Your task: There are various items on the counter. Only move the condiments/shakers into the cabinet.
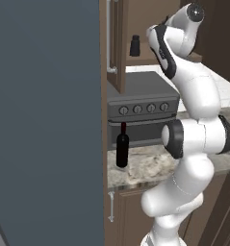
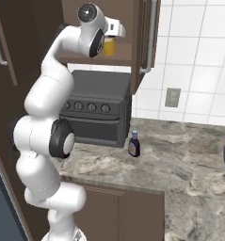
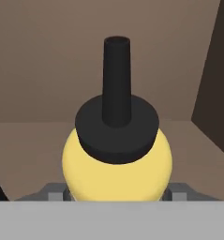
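- We see the gripper (image 2: pixel 110 39) up inside the wall cabinet (image 2: pixel 123 14), jaws pinching the yellow squeeze bottle (image 3: pixel 117 165) at its body; grey finger pads show on both sides of it in the hand view.
- Dark nozzle (image 3: pixel 117 80) and cap point toward the cabinet back wall in the hand view; the bottle looks upright, with the brown shelf (image 3: pixel 29 154) under and around it.
- In the right base view the bottle peeks yellow just past the wrist, over the shelf; we can't tell if its base touches the shelf.
- Black shaker (image 1: pixel 134 45) is already on the shelf, close to the arm.
- Blue-purple bottle (image 2: pixel 134 144) stands on the granite counter (image 2: pixel 189 160), just beside the dark oven (image 2: pixel 97 113).
- Wine bottle (image 1: pixel 122 148) stands on the counter too; it's not a condiment, so we leave it.
- Step, as we judge it: placing the second condiment.
- Next calls for: seat the bottle, spread the jaws, back straight out clear of the shaker and open door (image 2: pixel 149 37), then fetch the blue-purple bottle.
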Motion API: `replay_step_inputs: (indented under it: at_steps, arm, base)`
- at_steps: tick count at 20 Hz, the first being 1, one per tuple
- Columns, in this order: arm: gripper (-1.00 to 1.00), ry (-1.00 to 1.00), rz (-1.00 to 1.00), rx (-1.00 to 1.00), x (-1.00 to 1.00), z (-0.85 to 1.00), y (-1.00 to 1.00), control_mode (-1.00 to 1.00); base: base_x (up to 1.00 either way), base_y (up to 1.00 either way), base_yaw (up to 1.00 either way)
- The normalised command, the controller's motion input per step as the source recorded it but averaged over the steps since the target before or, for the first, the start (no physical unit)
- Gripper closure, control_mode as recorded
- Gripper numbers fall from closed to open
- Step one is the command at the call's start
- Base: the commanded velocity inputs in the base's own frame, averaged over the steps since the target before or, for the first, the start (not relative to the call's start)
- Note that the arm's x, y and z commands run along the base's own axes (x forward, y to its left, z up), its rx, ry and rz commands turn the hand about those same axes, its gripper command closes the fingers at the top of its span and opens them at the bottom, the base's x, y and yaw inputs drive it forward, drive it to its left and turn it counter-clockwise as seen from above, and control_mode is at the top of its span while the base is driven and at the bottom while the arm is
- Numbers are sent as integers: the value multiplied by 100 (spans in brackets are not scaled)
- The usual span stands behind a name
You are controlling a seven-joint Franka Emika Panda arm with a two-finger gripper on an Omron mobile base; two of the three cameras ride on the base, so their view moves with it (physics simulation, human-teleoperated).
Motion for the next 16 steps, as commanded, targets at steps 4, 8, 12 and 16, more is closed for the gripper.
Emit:
replay_step_inputs:
  at_steps: [4,8,12,16]
  arm:
    - [100,5,0,0,31,-52,0,-100]
    - [100,0,0,0,3,-76,0,-100]
    - [100,-4,0,0,0,-79,0,-100]
    - [-100,-10,0,0,1,-38,0,-100]
  base:
    - [0,0,0]
    - [0,0,0]
    - [0,0,0]
    - [0,0,0]
